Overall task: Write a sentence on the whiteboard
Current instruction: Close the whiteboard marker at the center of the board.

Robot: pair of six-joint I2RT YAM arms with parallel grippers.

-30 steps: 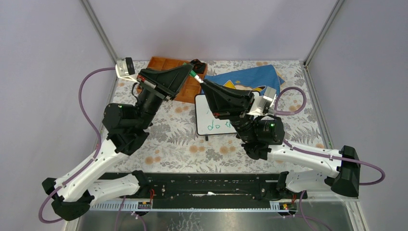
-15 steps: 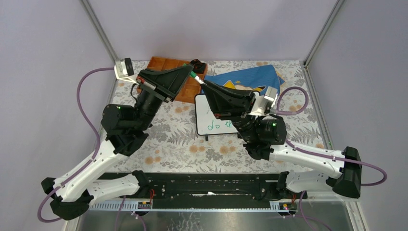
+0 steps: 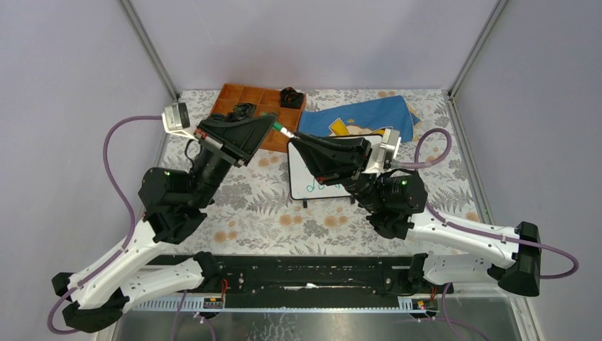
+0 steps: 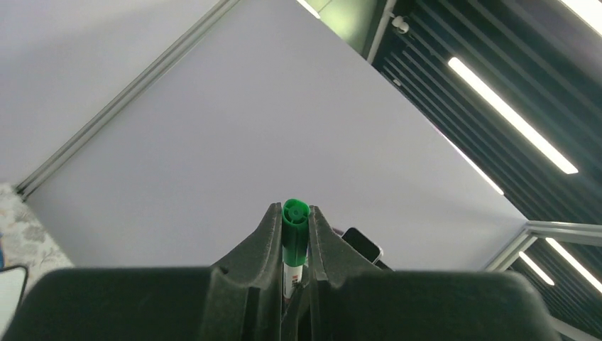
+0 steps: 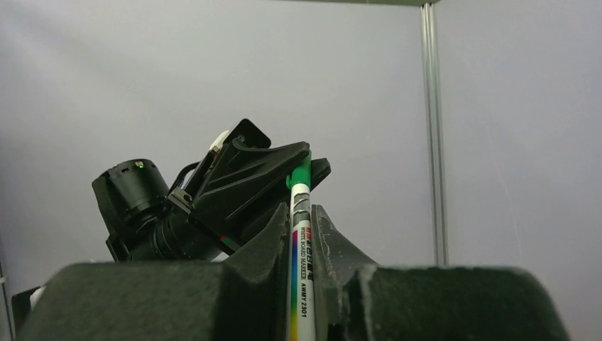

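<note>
My left tool (image 3: 272,121) and right tool (image 3: 294,141) meet tip to tip above the desk (image 3: 263,206), both clamped on one green marker (image 3: 283,130). At their 5 o'clock the whiteboard (image 3: 302,170) lies under my right arm, its green sentence (image 3: 316,187) partly hidden.

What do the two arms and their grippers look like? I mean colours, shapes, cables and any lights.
Each arm has white lower links and black joints. The left gripper and right gripper are black wedges with two narrow fingers. A purple cable loops along each arm. A green light glows on one joint of each, and a pale camera sits on each wrist.
</note>
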